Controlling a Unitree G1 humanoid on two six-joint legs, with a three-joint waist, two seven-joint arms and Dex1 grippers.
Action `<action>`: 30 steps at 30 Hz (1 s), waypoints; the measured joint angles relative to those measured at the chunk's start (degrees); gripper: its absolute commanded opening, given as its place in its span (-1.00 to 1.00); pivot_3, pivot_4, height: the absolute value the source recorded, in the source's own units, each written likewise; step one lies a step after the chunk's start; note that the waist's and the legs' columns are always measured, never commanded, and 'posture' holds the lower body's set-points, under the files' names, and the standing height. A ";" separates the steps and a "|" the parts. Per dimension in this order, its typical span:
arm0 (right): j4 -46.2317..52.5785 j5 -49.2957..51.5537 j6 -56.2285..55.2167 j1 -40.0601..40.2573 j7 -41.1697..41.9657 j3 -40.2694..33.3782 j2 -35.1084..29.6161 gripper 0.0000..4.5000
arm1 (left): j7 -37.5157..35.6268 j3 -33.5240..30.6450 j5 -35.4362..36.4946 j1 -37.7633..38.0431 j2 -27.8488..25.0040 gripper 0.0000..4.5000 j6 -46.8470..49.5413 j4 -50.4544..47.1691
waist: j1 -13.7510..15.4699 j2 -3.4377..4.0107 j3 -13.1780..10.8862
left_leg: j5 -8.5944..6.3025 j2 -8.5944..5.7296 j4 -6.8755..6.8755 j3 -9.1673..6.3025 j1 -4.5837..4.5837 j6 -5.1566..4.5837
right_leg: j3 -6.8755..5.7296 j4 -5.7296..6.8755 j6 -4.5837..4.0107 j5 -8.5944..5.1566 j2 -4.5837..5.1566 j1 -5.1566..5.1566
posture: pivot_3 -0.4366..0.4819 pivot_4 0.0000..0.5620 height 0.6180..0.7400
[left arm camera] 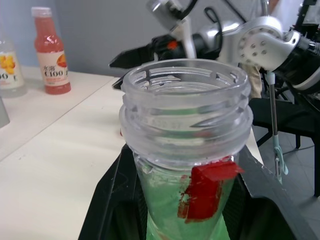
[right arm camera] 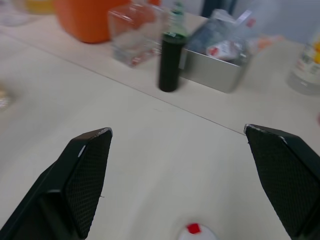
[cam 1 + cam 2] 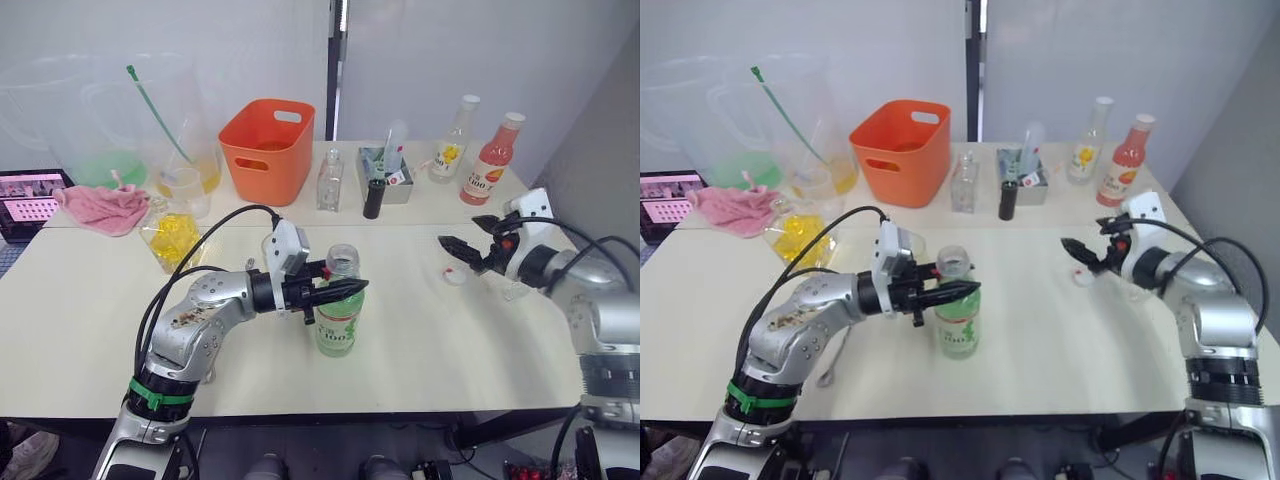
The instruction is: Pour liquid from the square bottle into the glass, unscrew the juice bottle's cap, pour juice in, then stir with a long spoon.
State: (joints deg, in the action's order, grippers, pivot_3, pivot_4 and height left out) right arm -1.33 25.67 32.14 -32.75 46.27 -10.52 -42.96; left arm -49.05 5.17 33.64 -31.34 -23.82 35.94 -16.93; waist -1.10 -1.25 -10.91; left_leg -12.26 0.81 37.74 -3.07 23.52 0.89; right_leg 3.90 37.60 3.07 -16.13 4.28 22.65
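The left gripper [image 3: 335, 290] is clamped around the neck of the tall pale-green translucent juice bottle with its green-and-white label [image 3: 339, 318], which stands upright on the pale tabletop [image 3: 420, 340]; the left wrist view shows the threaded mouth uncapped, with a red tag just under the collar. The right gripper [image 3: 470, 245] hovers with its two black fingers spread wide and nothing between them, and the small round white screw cap with a reddish mark on top [image 3: 455, 276] lies on the table just below it, between the fingertips in the right wrist view. Well beyond the left gripper, toward the robot's left, the squat clear square bottle with bright yellow contents [image 3: 172, 237] stands near a pink cloth [image 3: 105, 207]. Beyond both grippers, at the table's far side, sit an orange plastic bin [image 3: 268, 148], a slim colourless clear bottle [image 3: 330, 181], a small black cylinder [image 3: 374, 198] beside a metal tray [image 3: 386, 178], a clear yellow-labelled bottle [image 3: 452, 141] and a pink-red bottle [image 3: 494, 159].
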 measured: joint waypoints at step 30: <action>18.19 20.62 13.64 0.79 17.61 2.21 -6.01 0.99 | 0.50 -28.80 23.39 -1.66 -35.84 -0.38 22.24 1.99 | -0.58 -0.12 -0.10 | 0.01 0.04 0.02 0.04 0.29 0.01 | -0.01 0.37 -0.01 0.00 -0.02 0.54 | -0.05 -0.47 1.00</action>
State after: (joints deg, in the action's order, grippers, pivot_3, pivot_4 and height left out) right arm 16.86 46.29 45.78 -31.96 63.88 -8.30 -48.98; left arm -48.56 -23.63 57.03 -32.99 -59.66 58.18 -14.94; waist -1.68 -1.37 -11.01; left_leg -12.26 0.85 37.76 -3.03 23.81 0.90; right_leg 3.89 37.97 3.06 -16.12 4.26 23.19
